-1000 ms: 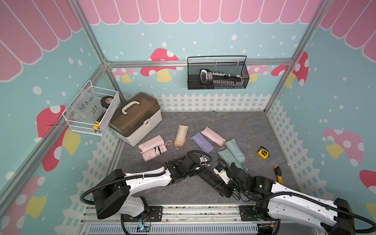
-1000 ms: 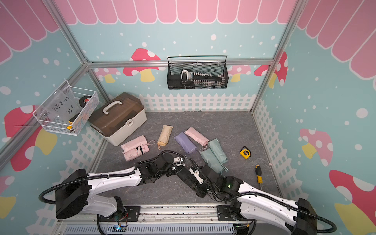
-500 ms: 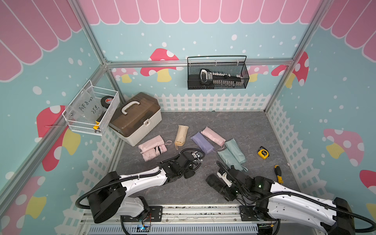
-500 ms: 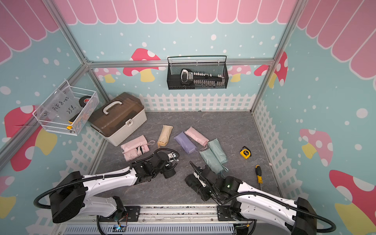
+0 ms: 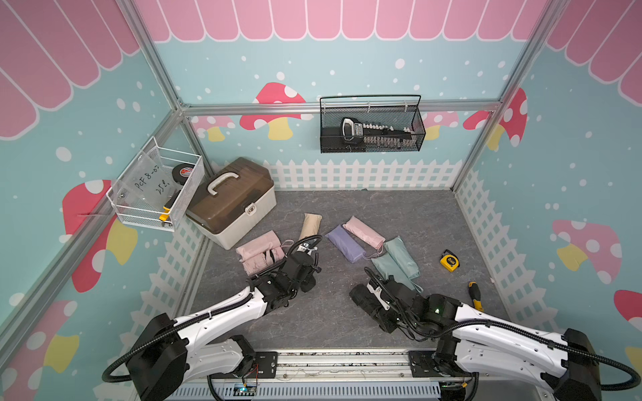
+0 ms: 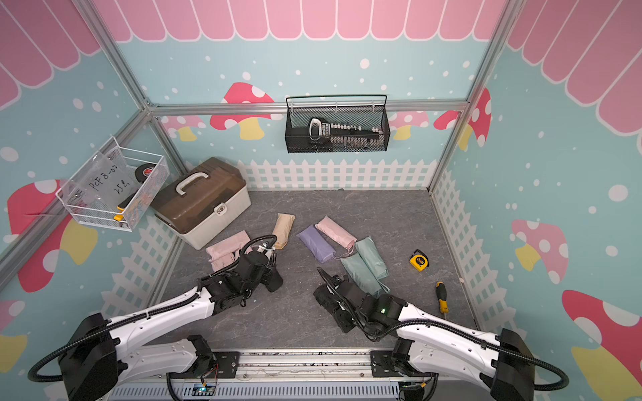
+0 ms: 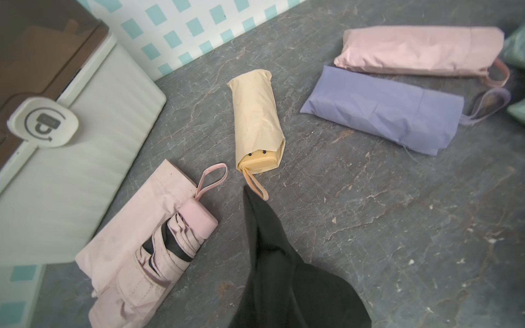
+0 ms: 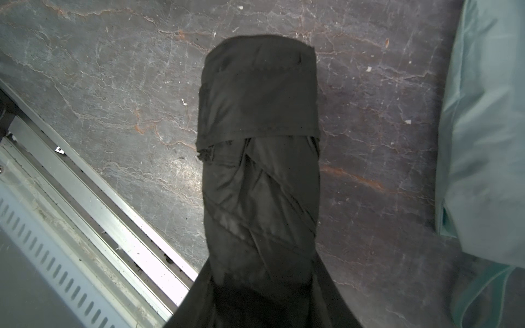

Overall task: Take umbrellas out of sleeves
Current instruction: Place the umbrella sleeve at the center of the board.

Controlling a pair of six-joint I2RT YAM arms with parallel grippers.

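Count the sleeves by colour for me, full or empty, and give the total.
pink sleeves: 2
mint sleeves: 2
lilac sleeve: 1
beige sleeve: 1
black sleeve: 1
Total: 7

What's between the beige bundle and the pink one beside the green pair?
The lilac sleeve, lying alongside the pink one; both top views show it.

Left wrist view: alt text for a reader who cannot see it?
A limp black sleeve fills the foreground over the grey tabletop. Beyond lie a beige umbrella in its sleeve, a bare pink umbrella on a flat pink sleeve beside a cream box, plus a full lilac sleeve and full pink sleeve.
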